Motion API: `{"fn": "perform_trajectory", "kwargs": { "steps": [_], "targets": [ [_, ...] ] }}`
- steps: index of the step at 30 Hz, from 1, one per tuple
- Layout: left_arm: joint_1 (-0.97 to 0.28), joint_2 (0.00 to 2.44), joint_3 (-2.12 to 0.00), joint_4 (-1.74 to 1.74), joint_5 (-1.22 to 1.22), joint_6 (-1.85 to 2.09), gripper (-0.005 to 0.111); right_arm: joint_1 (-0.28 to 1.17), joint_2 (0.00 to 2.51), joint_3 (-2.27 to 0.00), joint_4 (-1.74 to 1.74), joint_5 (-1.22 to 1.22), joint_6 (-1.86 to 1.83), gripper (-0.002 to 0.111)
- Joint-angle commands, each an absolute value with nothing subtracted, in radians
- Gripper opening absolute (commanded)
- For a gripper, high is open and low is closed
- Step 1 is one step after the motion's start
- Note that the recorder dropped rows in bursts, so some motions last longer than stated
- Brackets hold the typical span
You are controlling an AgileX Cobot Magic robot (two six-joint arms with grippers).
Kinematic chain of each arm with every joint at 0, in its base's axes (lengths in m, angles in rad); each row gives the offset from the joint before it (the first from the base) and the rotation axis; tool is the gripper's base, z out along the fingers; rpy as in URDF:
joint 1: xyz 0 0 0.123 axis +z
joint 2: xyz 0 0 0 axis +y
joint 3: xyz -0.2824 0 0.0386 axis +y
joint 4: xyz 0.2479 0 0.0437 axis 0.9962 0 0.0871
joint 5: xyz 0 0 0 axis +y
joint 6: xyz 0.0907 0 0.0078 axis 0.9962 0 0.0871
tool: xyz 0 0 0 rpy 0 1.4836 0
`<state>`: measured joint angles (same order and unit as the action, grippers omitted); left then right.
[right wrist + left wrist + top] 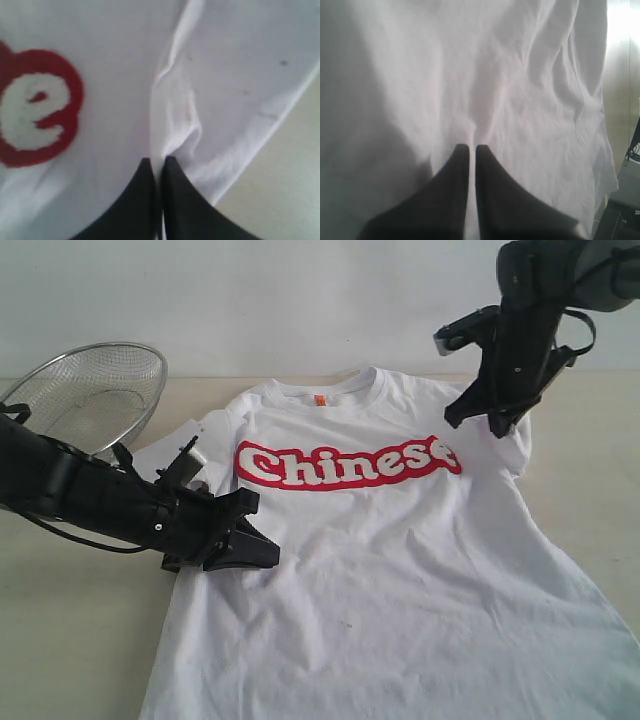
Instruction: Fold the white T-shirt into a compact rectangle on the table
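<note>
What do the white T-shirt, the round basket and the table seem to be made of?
The white T-shirt: soft knit cloth, probably cotton, matte; it wrinkles and drapes.
The basket: metal wire mesh, shiny grey; see-through weave with a bright rim.
The table: smooth pale beige top, matte; material unclear, perhaps laminate.

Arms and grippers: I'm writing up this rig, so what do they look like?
Both are matte black. The left arm has a thin black cable; the right arm has a looped cable. The left gripper and right gripper each have two black wedge-shaped fingers tapering to narrow tips. No markings show.
</note>
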<state>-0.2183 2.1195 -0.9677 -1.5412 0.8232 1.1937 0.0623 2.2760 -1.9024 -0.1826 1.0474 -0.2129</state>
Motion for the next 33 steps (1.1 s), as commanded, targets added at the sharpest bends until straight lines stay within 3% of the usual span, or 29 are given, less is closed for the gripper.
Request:
{"fn": "perform_trajectory", "kwargs": {
  "steps": [1,13,19,24,33],
  "targets": [
    [-0.222,2.134,-0.967,-1.536,0.816,1.188,0.005,0.127,2.266,-1.907,-0.166,1.036,-0.239,0.0],
    [-0.222,2.134,-0.967,-1.524,0.827,1.188,0.005,0.155,2.266,-1.907,-0.181,0.876,-0.051,0.0],
    [-0.222,2.134,-0.967,-1.506,0.827,1.177,0.005,0.131,2.261,-1.907,-0.315,0.911,0.057,0.0],
    [-0.222,2.134,-0.967,-1.502,0.827,1.174,0.005,0.055,2.261,-1.907,-0.366,0.913,0.215,0.0],
    [-0.222,2.134,-0.967,-1.502,0.827,1.172,0.005,-0.121,2.261,-1.907,-0.035,0.923,0.107,0.0]
  ]
}}
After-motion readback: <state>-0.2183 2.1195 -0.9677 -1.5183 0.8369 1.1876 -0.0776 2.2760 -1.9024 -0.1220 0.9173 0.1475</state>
